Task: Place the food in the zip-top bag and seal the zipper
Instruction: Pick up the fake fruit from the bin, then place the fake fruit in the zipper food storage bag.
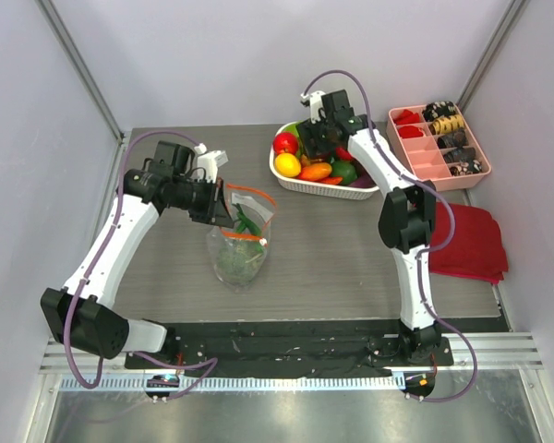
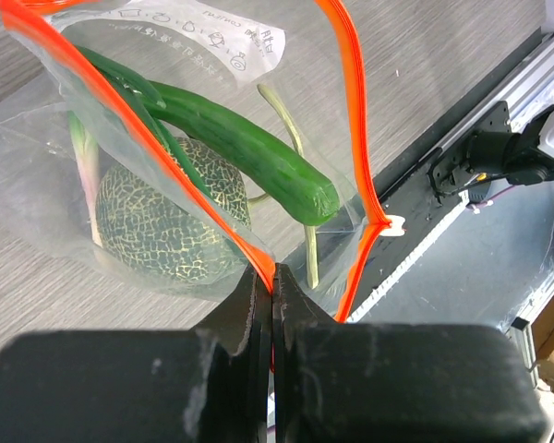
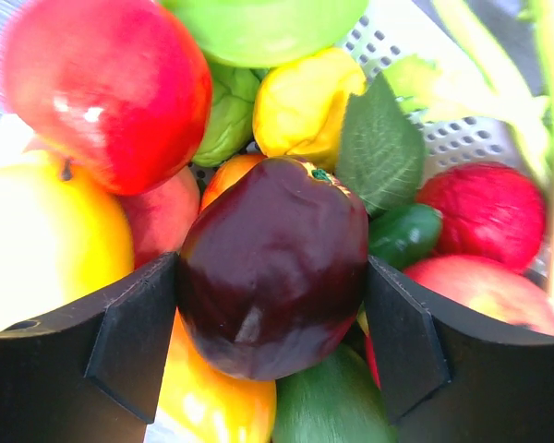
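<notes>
Left gripper (image 2: 273, 277) pinches the bag (image 2: 37, 185) rim, mouth open on the table; cucumber (image 2: 249, 148) and melon (image 2: 166, 221) inside. Right gripper (image 3: 272, 314) stands wide astride the purple fruit (image 3: 272, 249) in the basket (image 3: 443, 138); grip unclear. Risk: the glossy fruit slips out, or neighbours get dragged along.

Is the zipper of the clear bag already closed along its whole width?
No, in the left wrist view the two halves of the zipper stand far apart, so the mouth of the zip-top bag is open.
</notes>
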Robot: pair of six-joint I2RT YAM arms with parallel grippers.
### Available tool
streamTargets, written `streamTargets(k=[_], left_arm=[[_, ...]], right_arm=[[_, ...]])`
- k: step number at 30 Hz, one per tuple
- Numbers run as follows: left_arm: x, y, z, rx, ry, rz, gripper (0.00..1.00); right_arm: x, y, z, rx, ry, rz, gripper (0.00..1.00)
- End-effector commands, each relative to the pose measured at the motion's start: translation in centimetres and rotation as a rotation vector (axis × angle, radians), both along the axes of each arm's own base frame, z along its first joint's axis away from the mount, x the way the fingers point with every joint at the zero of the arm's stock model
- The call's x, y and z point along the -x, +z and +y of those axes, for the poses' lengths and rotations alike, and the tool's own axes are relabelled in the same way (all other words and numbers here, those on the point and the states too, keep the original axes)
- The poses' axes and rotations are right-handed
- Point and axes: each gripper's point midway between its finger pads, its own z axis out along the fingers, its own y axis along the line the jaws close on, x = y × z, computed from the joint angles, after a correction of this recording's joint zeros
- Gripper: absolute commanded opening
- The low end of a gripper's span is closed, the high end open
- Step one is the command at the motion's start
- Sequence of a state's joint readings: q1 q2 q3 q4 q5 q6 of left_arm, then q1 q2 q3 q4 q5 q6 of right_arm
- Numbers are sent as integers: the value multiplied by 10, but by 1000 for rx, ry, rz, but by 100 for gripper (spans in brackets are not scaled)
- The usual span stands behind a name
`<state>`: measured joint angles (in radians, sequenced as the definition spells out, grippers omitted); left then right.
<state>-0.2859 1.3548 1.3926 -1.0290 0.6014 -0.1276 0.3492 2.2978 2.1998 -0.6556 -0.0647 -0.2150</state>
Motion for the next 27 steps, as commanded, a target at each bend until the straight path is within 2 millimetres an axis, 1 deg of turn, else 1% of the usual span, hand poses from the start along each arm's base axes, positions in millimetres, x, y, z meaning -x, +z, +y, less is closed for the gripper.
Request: streamTargets(k=[1, 3, 4, 5, 6, 7, 8, 9, 11, 12, 13, 14, 15, 17, 18, 20, 21, 22, 23, 24, 25, 27], left_arm=[[-6, 10, -2, 9, -10, -47, 0], [-7, 11, -3, 15, -9, -44, 0], [-7, 12, -3, 19, -8, -40, 0], [-6, 12, -3, 20, -9, -39, 0], [-6, 14, -4, 24, -10, -42, 0], [-5, 14, -3, 23, -12, -44, 0], [-5, 14, -4, 24, -14, -44, 0], [-5, 14, -4, 23, -14, -43, 0], [-6, 15, -4, 27, -16, -47, 0], [-6, 14, -4, 25, -13, -46, 0], [-7, 14, -4, 24, -12, -45, 0], [-7, 15, -4, 26, -12, -44, 0], [-7, 15, -4, 32, -13, -42, 0], [-7, 20, -7, 57, -20, -47, 0], [-7, 22, -7, 65, -19, -52, 0], [-7, 25, -8, 82, -23, -63, 0], [-7, 26, -8, 88, -25, -72, 0], [-7, 27, -9, 96, -28, -73, 0], [-6, 28, -10, 98, -29, -77, 0], [-6, 29, -10, 103, -28, -77, 0], [-6, 29, -10, 105, -27, -76, 0], [-7, 29, -11, 107, -30, -74, 0]], right_arm=[[10, 135, -9, -103, -12, -243, 46], [22, 156, -7, -145, 9, -262, 44], [41, 182, 4, -215, 91, -278, 42], [52, 192, 9, -253, 143, -278, 41], [68, 187, 19, -289, 210, -239, 39], [97, 210, 33, -371, 326, -239, 36], [113, 213, 43, -416, 385, -215, 35], [127, 209, 52, -446, 425, -178, 35], [181, 228, 84, -545, 579, -125, 33], [193, 222, 92, -551, 608, -102, 32], [207, 223, 101, -550, 642, -102, 32], [220, 229, 105, -545, 673, -124, 33], [239, 219, 121, -534, 721, -103, 33], [253, 214, 131, -492, 760, -129, 33], [267, 203, 143, -478, 796, -105, 33], [273, 190, 152, -441, 826, -103, 33], [273, 177, 155, -411, 825, -91, 32], [281, 170, 164, -393, 849, -81, 33], [281, 164, 167, -371, 859, -87, 33], [276, 150, 172, -346, 847, -71, 33], [278, 144, 177, -339, 854, -61, 34], [273, 137, 184, -330, 835, -54, 37]])
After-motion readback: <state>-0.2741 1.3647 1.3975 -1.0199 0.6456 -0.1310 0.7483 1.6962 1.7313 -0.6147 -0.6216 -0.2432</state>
